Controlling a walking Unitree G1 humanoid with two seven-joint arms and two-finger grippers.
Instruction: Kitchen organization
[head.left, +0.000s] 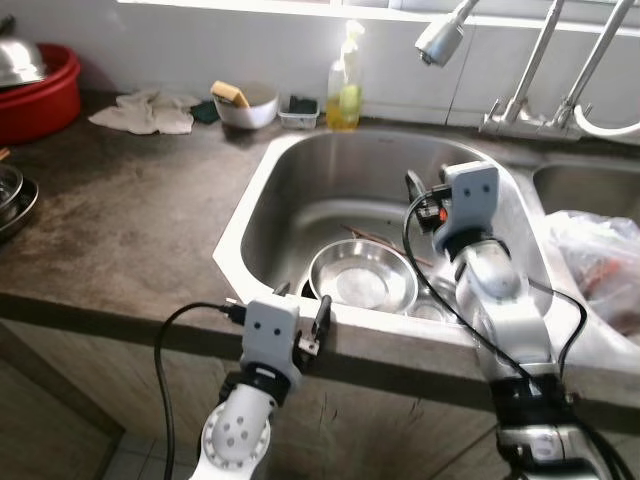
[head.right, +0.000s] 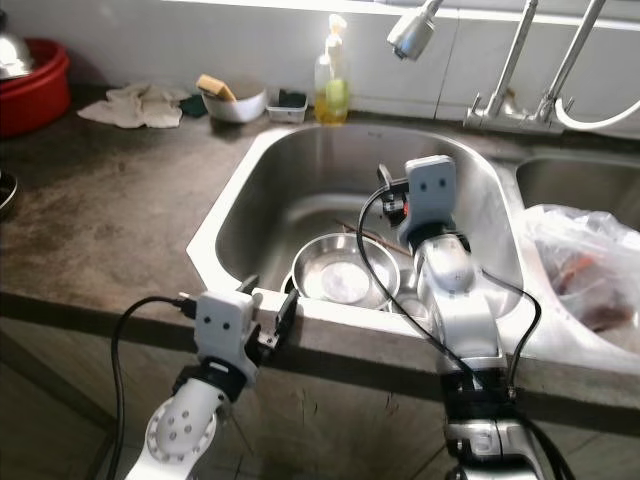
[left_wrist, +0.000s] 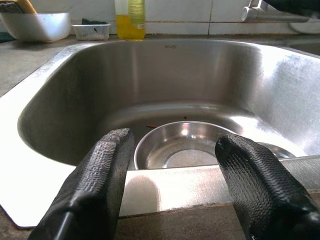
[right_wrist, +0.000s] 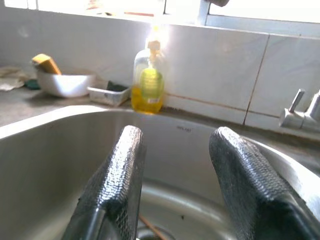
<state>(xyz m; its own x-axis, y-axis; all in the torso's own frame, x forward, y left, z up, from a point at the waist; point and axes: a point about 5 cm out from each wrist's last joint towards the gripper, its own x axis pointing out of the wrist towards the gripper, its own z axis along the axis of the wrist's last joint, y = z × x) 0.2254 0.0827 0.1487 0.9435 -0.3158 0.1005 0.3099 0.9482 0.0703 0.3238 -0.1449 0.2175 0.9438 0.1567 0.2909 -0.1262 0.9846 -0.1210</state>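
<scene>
A round steel bowl (head.left: 362, 277) lies at the bottom of the steel sink (head.left: 268, 172), near its front wall. Thin sticks (head.left: 375, 238) lie behind the bowl. My left gripper (left_wrist: 172, 145) is at the sink's front rim, open, and the bowl shows between its fingers (left_wrist: 102, 165). My right gripper (right_wrist: 175, 145) is held over the right side of the basin, pointing at the back wall. It is open with nothing in it, and its wrist (head.left: 468, 205) partly hides one finger in the head views.
Behind the sink stand a yellow soap bottle (head.left: 345, 85), a small tray (head.left: 300, 112) and a white bowl with a sponge (head.left: 247, 105). A cloth (head.left: 150, 112) and red basin (head.left: 40, 95) lie far left. A plastic bag (head.left: 600, 270) sits right, with a spray faucet (head.left: 440, 35) overhead.
</scene>
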